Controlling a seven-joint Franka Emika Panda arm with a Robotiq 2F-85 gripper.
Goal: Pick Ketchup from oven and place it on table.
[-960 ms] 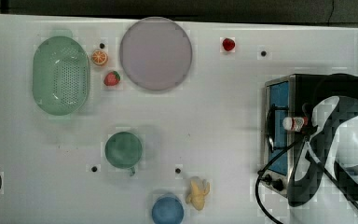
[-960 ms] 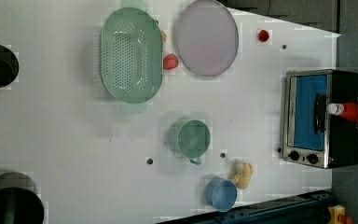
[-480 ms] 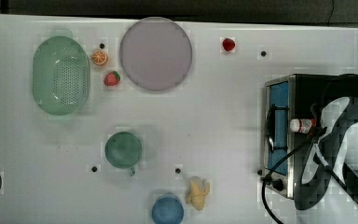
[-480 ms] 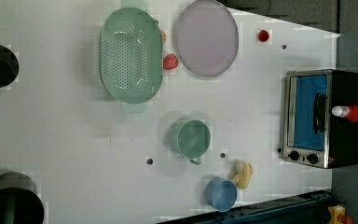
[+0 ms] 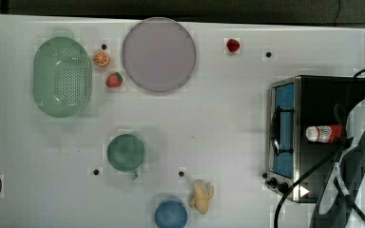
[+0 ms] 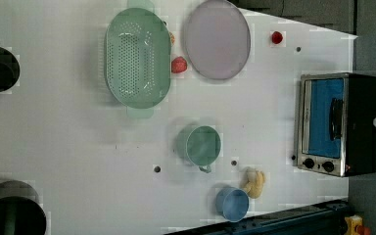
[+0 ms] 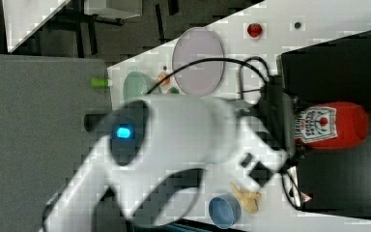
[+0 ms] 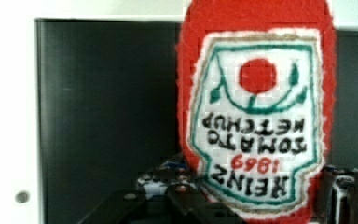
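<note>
White arm [image 7: 183, 130], black cables [image 7: 207, 65]

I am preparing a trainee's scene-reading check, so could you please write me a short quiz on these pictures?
1. True or false: in the top view, the ketchup is over the black top of the oven, with its white cap toward the door side.
2. In the top view, what lies right beside the blue cup? A) a strawberry B) a banana C) an orange slice
3. Fill in: the green colander stands near the top view's ____ edge.

Key: 1 true; 2 B; 3 left.
</note>
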